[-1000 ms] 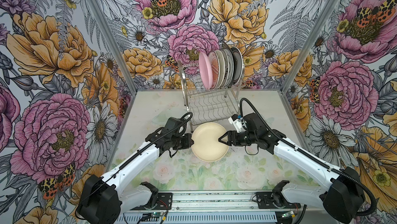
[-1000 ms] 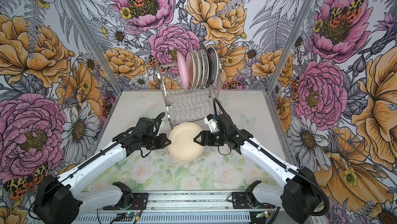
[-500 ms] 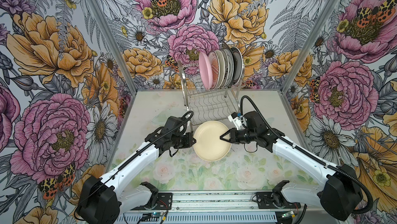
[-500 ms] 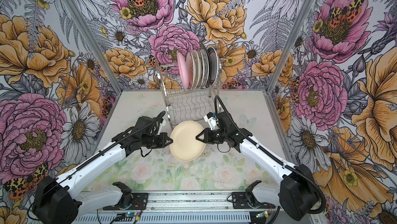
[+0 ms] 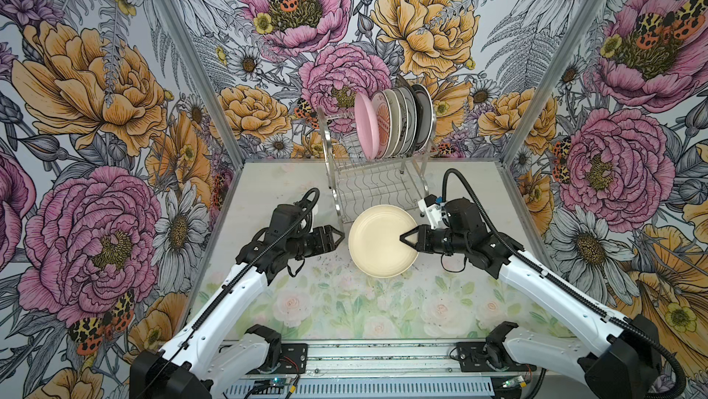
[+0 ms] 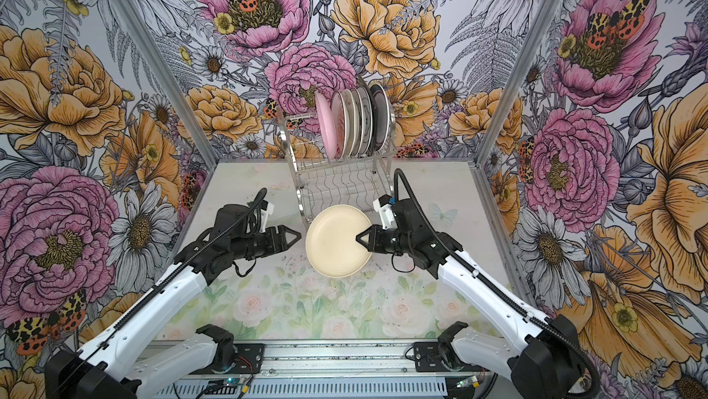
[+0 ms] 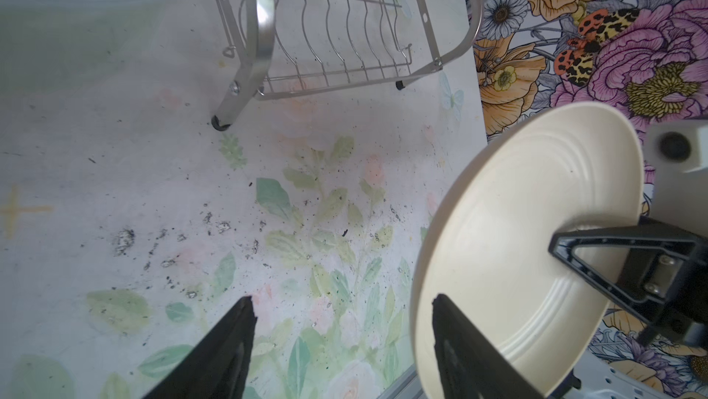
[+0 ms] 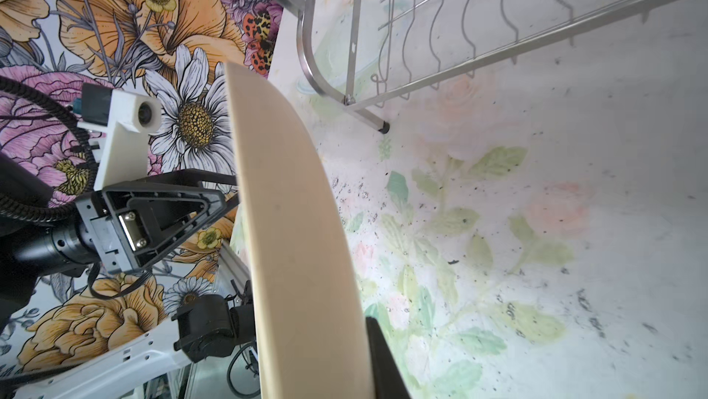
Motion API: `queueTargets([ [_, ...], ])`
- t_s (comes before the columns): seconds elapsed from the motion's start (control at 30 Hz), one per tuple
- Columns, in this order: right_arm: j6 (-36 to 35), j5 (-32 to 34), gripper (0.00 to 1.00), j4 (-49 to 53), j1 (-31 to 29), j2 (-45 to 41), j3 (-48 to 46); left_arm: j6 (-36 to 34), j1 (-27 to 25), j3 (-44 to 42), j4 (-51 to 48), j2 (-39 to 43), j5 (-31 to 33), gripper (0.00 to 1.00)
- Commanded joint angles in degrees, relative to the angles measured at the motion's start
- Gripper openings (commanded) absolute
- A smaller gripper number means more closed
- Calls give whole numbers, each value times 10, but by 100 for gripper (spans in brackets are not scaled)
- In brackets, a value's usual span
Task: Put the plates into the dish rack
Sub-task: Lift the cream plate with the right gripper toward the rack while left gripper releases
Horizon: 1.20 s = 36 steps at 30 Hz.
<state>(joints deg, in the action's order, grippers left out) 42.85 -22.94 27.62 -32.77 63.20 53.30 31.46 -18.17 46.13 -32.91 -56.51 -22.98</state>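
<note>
**Cream plate (image 5: 377,242) held up before the dish rack (image 5: 369,186)**

The cream plate hangs tilted above the table (image 5: 344,301). The right gripper (image 5: 403,239) pinches it at the rim, with jaws closed narrow on it. At the opposite rim the left gripper (image 5: 342,235) stands just beside the plate, jaws wide apart, holding nothing and not touching it. Beyond both grippers stands the dish rack. Its front legs and arched frame are close to the plate's far edge. On the upper tier a pink plate (image 5: 364,125) and several more plates stand on edge in a row. Dark specks (image 7: 126,238) lie on the table under the left gripper.
</note>
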Motion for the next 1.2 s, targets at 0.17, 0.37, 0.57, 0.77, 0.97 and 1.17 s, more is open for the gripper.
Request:
queueTargets([
  [0.17,-22,301,6,170,-103,-19,176,3,74,-10,12,6,-23,86],
  [0.37,-35,488,5,280,-198,58,357,6,82,-7,21,-27,-8,90],
  [0.57,-94,644,4,378,-257,190,593,-12,96,-4,22,-55,-12,91],
  [0.77,-202,765,4,401,-280,320,812,-24,103,-8,23,-67,-11,93],
  [0.97,-303,827,4,399,-281,462,1029,-30,107,-14,23,-67,-14,93],
  [1.17,-384,853,4,339,-280,557,1130,-36,112,-16,26,-72,-20,94],
])
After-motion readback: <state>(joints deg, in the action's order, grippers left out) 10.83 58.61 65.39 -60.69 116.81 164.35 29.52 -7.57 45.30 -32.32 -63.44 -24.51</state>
